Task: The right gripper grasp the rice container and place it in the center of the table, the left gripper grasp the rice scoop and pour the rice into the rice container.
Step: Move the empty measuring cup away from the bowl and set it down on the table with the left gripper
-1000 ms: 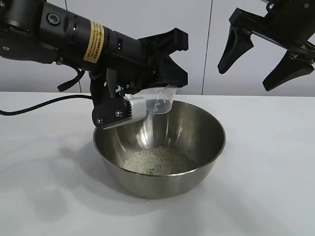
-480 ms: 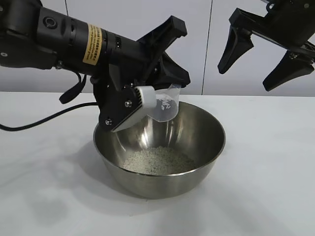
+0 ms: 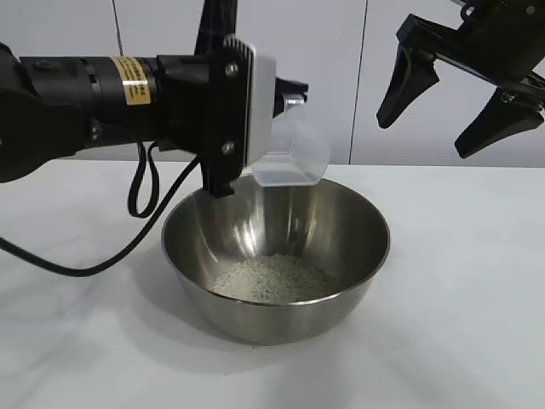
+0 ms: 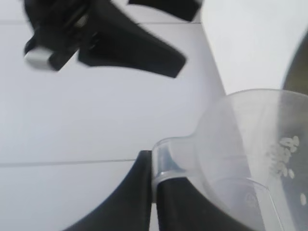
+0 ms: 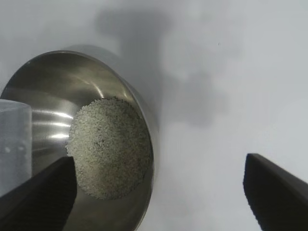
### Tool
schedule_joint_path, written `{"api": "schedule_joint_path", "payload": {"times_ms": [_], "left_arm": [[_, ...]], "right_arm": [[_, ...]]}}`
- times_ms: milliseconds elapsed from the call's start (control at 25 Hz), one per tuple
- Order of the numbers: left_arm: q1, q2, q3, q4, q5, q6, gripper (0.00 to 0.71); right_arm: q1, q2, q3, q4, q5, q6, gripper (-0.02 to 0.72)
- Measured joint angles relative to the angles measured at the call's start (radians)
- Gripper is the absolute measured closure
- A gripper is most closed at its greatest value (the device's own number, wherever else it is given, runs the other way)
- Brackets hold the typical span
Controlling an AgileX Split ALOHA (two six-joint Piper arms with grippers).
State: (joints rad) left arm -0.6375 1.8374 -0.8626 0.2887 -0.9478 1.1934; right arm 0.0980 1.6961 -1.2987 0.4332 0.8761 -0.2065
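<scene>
A large round stainless-steel rice container (image 3: 276, 256) sits on the plain white table (image 3: 460, 324), a loose heap of off-white rice (image 3: 274, 279) pooled in its bottom. Above the bowl's far rim, the black left gripper (image 3: 285, 102) clamps the small translucent plastic rice scoop (image 3: 294, 153), which hangs over the bowl's opening, clear of the steel. In the left wrist view the scoop (image 4: 250, 159) is pinched at its narrow handle end between dark fingers (image 4: 127, 202), with only a few grains clinging to its inner wall. The black right gripper (image 3: 456, 94) hangs high at the right of the exterior view, its two long tapered fingers spread wide and holding nothing (well apart from the bowl). Its own wrist camera looks straight down on the container (image 5: 86, 82) and the rice (image 5: 108, 147). Soft grey shadows fall across the tabletop around the bowl. Behind the table stands a pale panelled wall (image 3: 358, 77) with thin vertical seams
</scene>
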Motion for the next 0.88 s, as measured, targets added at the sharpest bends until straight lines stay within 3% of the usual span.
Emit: {"api": "schedule_joint_path", "payload": {"times_ms": [200, 360, 440, 560, 680, 880], "left_arm": [[-0.062, -0.006, 0.000, -0.438, -0.159, -0.332, 0.704], [-0.065, -0.063, 0.000, -0.786, -0.184, -0.589, 0.704], [-0.049, -0.103, 0.000, -0.870, -0.189, -0.657, 0.704], [-0.014, -0.158, 0.019, -0.877, -0.189, -0.692, 0.704], [0.043, -0.202, 0.079, -0.806, -0.180, -0.738, 0.704], [0.189, -0.221, 0.234, -0.637, -0.142, -0.892, 0.704]], "right_arm": [[0.000, 0.000, 0.000, 0.000, 0.000, 0.000, 0.052], [0.000, 0.000, 0.000, -0.001, 0.000, 0.000, 0.052], [0.000, 0.000, 0.000, -0.001, -0.001, 0.000, 0.052], [0.000, 0.000, 0.000, -0.002, -0.003, 0.000, 0.052], [0.000, 0.000, 0.000, -0.002, -0.003, 0.000, 0.052], [0.000, 0.000, 0.000, -0.002, -0.006, 0.000, 0.052]]}}
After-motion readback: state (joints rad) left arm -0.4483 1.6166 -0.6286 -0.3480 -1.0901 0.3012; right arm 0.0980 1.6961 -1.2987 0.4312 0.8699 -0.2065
